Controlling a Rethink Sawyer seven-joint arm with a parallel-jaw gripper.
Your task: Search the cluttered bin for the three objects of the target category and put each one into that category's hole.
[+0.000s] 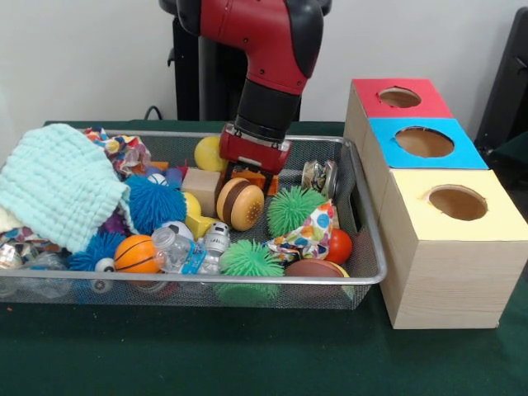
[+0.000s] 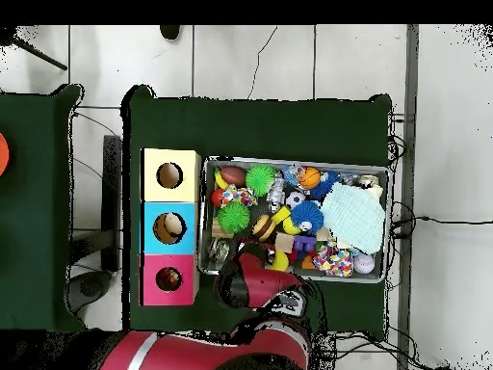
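My gripper (image 1: 252,176) hangs just behind the toy burger (image 1: 240,204) in the wire bin (image 1: 363,247); my jaws stand wide open. The burger looks light, squashy foam, best pinched across its bun sides.

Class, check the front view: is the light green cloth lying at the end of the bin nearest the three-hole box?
No: the light green cloth lies at the bin's opposite end, away from the three-hole box.
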